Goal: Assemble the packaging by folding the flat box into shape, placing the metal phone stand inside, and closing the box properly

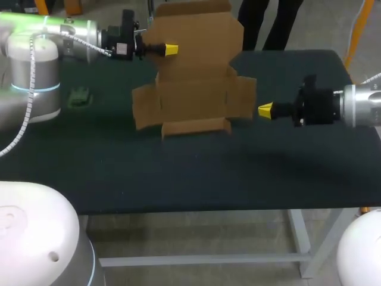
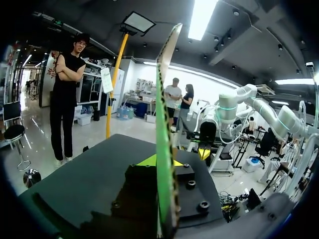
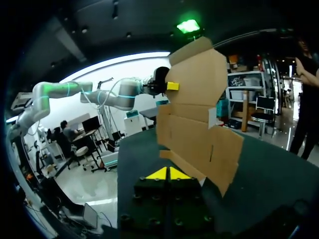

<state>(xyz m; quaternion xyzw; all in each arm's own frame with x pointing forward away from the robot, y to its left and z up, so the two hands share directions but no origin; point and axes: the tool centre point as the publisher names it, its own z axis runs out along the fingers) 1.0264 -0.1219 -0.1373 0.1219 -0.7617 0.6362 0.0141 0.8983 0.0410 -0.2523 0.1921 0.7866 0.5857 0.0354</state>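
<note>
The flat brown cardboard box (image 1: 193,77) stands upright over the middle of the dark table, flaps spread. My left gripper (image 1: 171,49) is shut on its upper left edge. In the left wrist view the cardboard (image 2: 162,124) shows edge-on, pinched between the yellow tips of that gripper (image 2: 158,161). My right gripper (image 1: 265,109) is shut and empty, just right of the box's right flap and slightly apart from it. Seen from the right wrist, the box (image 3: 197,119) rises just ahead of the right gripper (image 3: 169,173). A small dark phone stand (image 1: 79,96) lies on the table at the left.
The dark table (image 1: 190,173) stretches bare from the box to its front edge. My left arm (image 1: 47,47) comes in over the back left corner, above the phone stand. My right arm (image 1: 357,107) comes in at mid height from the right.
</note>
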